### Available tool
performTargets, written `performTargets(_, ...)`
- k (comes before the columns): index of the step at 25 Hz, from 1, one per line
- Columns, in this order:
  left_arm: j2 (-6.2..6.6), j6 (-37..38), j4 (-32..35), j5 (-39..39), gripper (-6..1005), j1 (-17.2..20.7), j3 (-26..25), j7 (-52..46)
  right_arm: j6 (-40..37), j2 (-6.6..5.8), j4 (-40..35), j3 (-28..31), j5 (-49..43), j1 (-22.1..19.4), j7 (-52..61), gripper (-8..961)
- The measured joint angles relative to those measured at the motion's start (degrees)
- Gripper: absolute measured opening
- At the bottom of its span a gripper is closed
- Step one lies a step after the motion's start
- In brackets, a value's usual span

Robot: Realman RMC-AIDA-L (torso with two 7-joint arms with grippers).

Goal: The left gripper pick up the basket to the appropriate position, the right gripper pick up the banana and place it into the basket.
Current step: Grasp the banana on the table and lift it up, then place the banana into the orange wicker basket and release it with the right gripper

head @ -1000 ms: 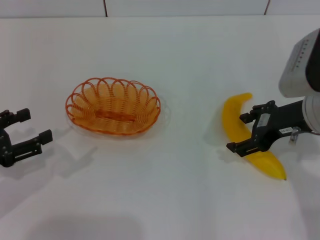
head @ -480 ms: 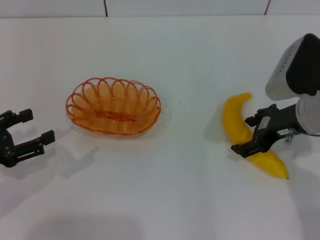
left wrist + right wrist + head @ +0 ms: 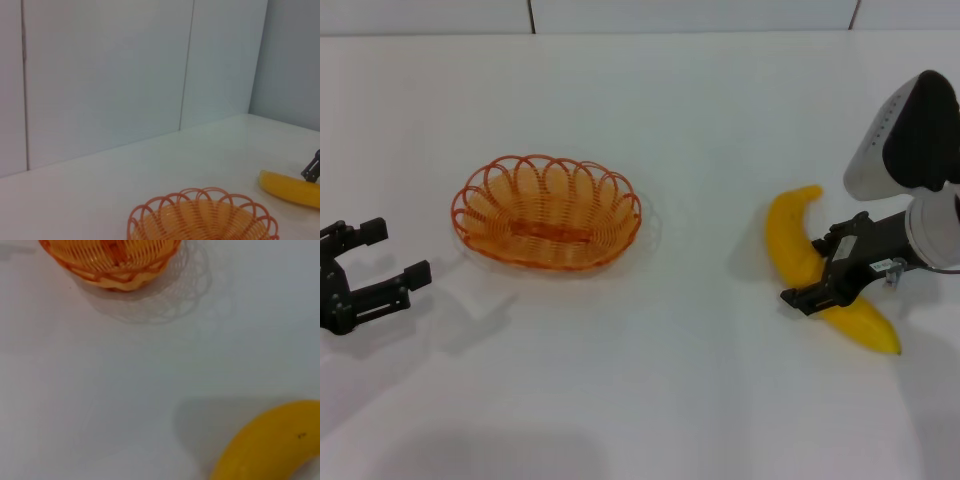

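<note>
Fingers of the right gripper (image 3: 820,272) are open around the middle of the banana (image 3: 790,243) on the white table (image 3: 720,120), signalling an imminent lift, while the left gripper (image 3: 382,256) is waiting open beside the untouched basket (image 3: 546,211).

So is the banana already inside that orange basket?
No, the banana lies on the white table well off to one side of the basket, with the right pincer around its middle.
</note>
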Motion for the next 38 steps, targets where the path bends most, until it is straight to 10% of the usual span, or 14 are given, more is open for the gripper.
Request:
performTargets(8,0.00,0.00,0.00,0.00,852,0.03,0.00,0.00,-0.55,-0.04,-0.99,0.31,0.01,0.00,0.15,778)
performTargets(13,0.00,0.00,0.00,0.00,852,0.14,0.00,0.00,-0.62,-0.11,-3.77,0.74,0.25,-0.53,0.16,571)
performTargets(21,0.00,0.00,0.00,0.12,852,0.17,0.00,0.00,-0.20,-0.09,-10.62,-1.41,3.38,0.17,-0.70,493)
performTargets(38,-0.09,0.00,0.00,0.75,852,-0.78,0.60,-0.08,15.67,0.41,0.49,-19.58,6.00,18.12,1.89,515)
